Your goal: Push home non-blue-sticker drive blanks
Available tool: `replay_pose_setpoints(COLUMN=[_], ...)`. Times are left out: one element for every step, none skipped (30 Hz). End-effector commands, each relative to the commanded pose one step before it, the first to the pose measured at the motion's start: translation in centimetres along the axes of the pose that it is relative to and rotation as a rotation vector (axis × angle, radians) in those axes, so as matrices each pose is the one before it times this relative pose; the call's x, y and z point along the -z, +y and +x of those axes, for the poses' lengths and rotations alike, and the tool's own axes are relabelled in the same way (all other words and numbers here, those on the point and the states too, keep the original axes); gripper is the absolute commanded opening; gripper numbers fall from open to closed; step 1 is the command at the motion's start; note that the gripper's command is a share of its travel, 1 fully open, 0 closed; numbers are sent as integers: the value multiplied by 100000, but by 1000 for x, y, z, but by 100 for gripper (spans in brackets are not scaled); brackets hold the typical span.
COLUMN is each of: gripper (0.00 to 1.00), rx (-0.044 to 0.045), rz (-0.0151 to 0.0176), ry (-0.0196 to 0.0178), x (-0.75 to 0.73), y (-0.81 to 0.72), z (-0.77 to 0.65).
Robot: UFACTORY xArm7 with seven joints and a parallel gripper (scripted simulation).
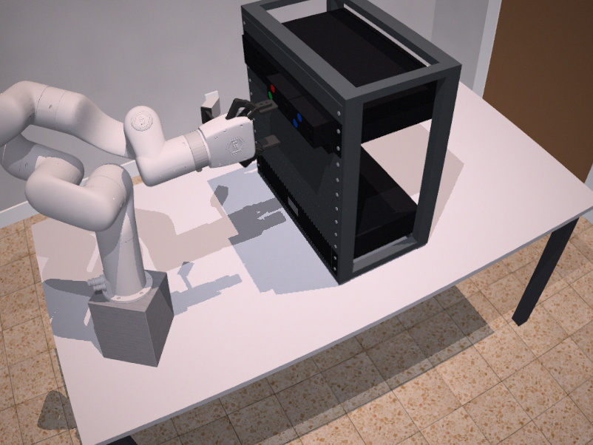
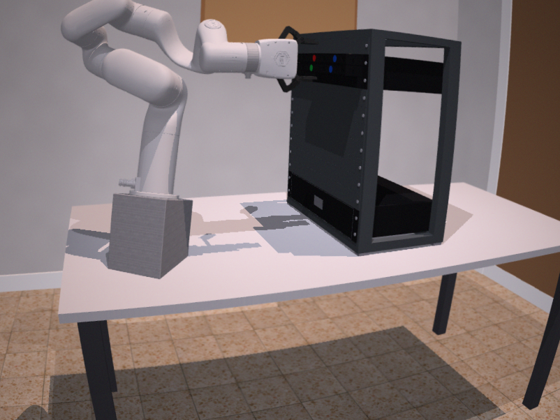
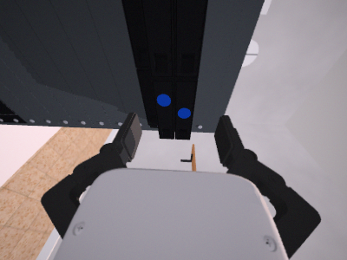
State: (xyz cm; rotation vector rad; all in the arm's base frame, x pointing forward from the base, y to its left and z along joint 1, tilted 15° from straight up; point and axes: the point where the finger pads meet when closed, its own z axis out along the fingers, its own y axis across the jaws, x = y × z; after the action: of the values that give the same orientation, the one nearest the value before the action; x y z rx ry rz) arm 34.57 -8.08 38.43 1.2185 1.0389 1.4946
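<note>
The dark rack (image 1: 344, 138) stands on the white table, with the storage chassis (image 2: 334, 64) near the top of its front. At the chassis's left end are a red sticker (image 1: 272, 88) over a green sticker (image 1: 270, 95). They also show in the exterior view as red (image 2: 314, 57) and green (image 2: 311, 68). To the right, two blanks with blue stickers (image 1: 296, 120) stand out of the front; they show in the wrist view (image 3: 173, 107). My gripper (image 1: 267, 123) (image 2: 295, 58) is open and empty, close in front of the chassis's left end, one finger above and one below. The wrist view (image 3: 178, 133) hides the red and green stickers.
A black unit (image 1: 383, 211) sits in the rack's bottom bay. My grey base block (image 1: 131, 318) stands at the table's front left. A wall socket (image 1: 211, 101) is behind the gripper. The table edge runs well away from the rack's right side.
</note>
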Motion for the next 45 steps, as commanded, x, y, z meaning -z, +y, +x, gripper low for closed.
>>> replay_pose_setpoints(gripper=[100,100,100,100,100,100,100,100,100,100,100,100,100,100,100,100,100,100,100,100,100,100,100,100,100,100,100,100,100,100,100,100,100,100,100,100,100,100,100,100,100,100,100,100,100], rx=[110,0,0,0,0,0,0,0,0,0,0,0,0,0,0,0,0,0,0,0,0,0,0,0,0,0,0,0,0,0,0,0,0,0,0,0,0,0,0,0,0,0,0,0,0], rz=[-260,0,0,0,0,0,0,0,1,0,-1,0,0,0,0,0,0,0,-1,-1,0,2,0,0,-2,2,-2,0,1,1,1,0,0,0,0,0,0,0,0,0,0,0,0,0,0], ry=[-127,0,0,0,0,0,0,0,0,0,0,0,0,0,0,0,0,0,-1,-1,0,1,0,0,-2,2,-2,0,1,1,1,0,0,0,0,0,0,0,0,0,0,0,0,0,0], x=[80,25,26,27,28,0,0,29,29,29,29,29,28,28,27,26,24,23,21,19,18,16,0,0,13,11,9,7,5,3,2,1,0,0,0,0,0,0,0,0,0,0,0,0,0], y=[-5,-50,-52,-54,-56,0,0,-58,-59,-58,-57,-57,-57,-56,-54,-52,-49,-46,-42,-38,-35,-32,0,0,-25,-24,-16,-13,-10,-7,-4,-2,0,0,0,0,0,0,0,0,0,0,0,0,0], z=[1953,511,536,557,573,0,0,584,591,594,593,587,578,564,546,525,499,469,435,398,357,314,0,0,270,225,180,137,97,62,34,13,2,0,0,0,0,0,0,0,0,0,0,0,0])
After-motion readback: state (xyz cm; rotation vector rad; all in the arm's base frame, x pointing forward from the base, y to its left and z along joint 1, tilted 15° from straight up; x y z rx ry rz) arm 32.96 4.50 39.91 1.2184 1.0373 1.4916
